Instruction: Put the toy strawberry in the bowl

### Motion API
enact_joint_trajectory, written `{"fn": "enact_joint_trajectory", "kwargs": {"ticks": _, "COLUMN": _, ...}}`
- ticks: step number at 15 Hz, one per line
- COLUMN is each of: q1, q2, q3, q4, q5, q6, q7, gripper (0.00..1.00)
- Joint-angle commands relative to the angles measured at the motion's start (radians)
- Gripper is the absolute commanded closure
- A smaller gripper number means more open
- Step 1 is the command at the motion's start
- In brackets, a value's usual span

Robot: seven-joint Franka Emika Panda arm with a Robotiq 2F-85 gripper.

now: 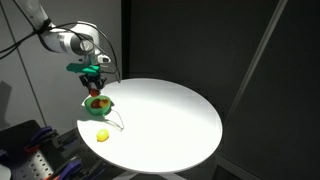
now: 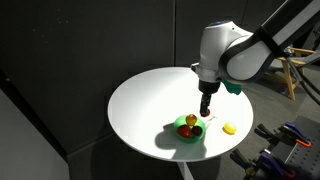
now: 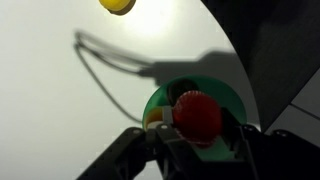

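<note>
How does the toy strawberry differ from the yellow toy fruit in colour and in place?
The toy strawberry is red; the yellow toy fruit is yellow. The toy strawberry is over the green bowl, between the fingers of the gripper; the yellow toy fruit lies on the white table, apart from the bowl. Both are small and rounded.

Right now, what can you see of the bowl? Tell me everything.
The bowl is small, round, shallow, bright green and plastic-looking. It stands upright on the white table near its edge, under the tool. The strawberry shows over its middle; it hangs in the tool. The yellow fruit lies apart.
</note>
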State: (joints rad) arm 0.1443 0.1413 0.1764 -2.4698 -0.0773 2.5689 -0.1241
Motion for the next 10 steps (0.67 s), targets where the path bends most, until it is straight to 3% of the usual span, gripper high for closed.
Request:
{"fn": "enact_joint_trajectory", "kwargs": {"ticks": 1, "q1": -0.002, "q2": 0.005, "q3": 0.012, "q4": -0.017, "q5": 0.042, "q6": 0.028, "q7": -0.054, "gripper": 0.77}}
{"fn": "enact_joint_trajectory", "kwargs": {"ticks": 10, "q1": 0.021, "q2": 0.079, "q3": 0.004, "q4": -0.033, "q5": -0.029, "q6": 0.154, "q7": -0.011, "gripper": 0.77}}
